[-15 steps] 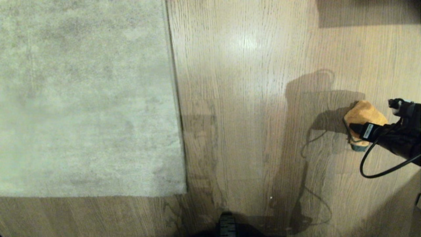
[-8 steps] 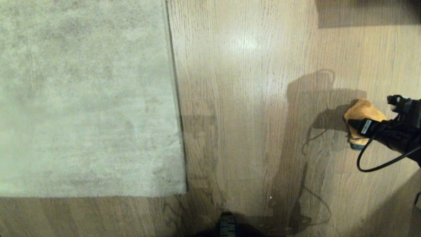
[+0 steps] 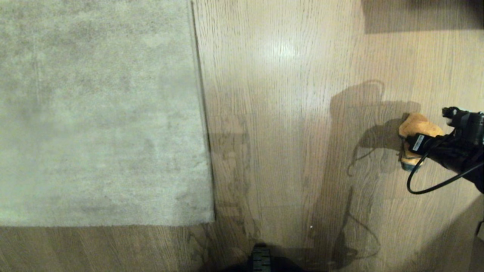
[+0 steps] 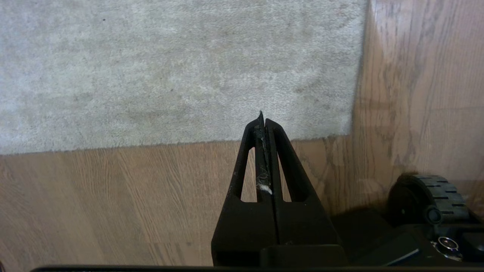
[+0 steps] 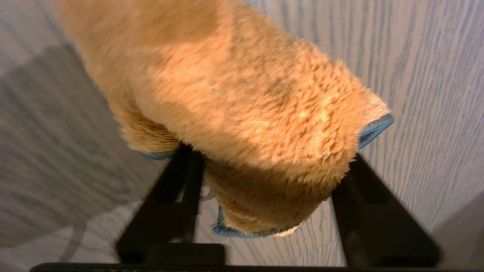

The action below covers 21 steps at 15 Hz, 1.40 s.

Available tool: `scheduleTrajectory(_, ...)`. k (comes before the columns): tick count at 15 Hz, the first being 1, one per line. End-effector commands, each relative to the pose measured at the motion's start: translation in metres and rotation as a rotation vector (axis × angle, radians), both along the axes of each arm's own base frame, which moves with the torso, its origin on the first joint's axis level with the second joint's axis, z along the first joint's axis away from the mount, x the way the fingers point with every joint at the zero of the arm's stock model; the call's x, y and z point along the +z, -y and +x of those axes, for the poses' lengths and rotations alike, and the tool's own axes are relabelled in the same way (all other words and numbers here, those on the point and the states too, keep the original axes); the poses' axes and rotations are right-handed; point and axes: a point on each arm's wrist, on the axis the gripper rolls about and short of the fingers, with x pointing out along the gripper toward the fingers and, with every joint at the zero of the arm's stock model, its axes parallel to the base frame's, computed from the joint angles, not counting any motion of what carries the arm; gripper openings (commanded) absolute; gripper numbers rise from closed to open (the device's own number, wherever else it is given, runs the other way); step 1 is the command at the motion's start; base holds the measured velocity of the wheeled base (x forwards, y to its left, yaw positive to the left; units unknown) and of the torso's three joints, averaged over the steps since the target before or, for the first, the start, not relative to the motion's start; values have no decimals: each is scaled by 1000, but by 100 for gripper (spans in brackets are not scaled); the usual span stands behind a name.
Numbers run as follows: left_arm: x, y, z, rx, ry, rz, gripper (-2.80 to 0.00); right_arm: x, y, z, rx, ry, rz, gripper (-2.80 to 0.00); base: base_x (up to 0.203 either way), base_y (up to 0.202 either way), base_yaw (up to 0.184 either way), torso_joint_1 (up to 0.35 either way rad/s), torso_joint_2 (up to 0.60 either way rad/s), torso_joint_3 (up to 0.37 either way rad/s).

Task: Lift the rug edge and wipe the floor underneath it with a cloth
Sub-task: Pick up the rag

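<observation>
The rug fills the left of the head view and lies flat, its straight edge and near corner down on the oak-look floor; nothing under it has been exposed yet. The left gripper hangs above that near corner with its 2 fingers pressed together and empty, a wisp of white lint caught between them.

Across bare planks, well apart from the rug, the orange cloth sits at the right margin with the right gripper straddling it. Over the last second the cloth has bunched narrower and the claw has drawn inward around it. In the right wrist view the 2 fingers stand on either side of the fluffy pile, teal hem showing below; whether they already pinch it firmly I cannot tell.

By my reading, the pick-up of the cloth is underway, and lifting the rug edge has yet to start.
</observation>
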Motion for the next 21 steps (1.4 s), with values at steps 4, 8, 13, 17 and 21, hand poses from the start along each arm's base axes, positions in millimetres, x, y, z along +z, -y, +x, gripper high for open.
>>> scheduleTrajectory(4,0,0,0,0,0,0,-280,0,-1,-2,0,-3,1,-280,0,0,0,0,0,0)
scheduleTrajectory(8,0,0,0,0,0,0,-280,10,-2,-10,0,17,-4,-280,0,0,0,0,0,0)
scheduleTrajectory(13,0,0,0,0,0,0,-280,26,-7,-28,4,54,-18,-280,0,0,0,0,0,0)
scheduleTrajectory(17,0,0,0,-1,-1,0,-280,40,-14,-59,14,75,-57,-280,0,0,0,0,0,0)
scheduleTrajectory(21,0,0,0,0,0,0,-280,51,-23,-100,30,112,-106,-280,0,0,0,0,0,0)
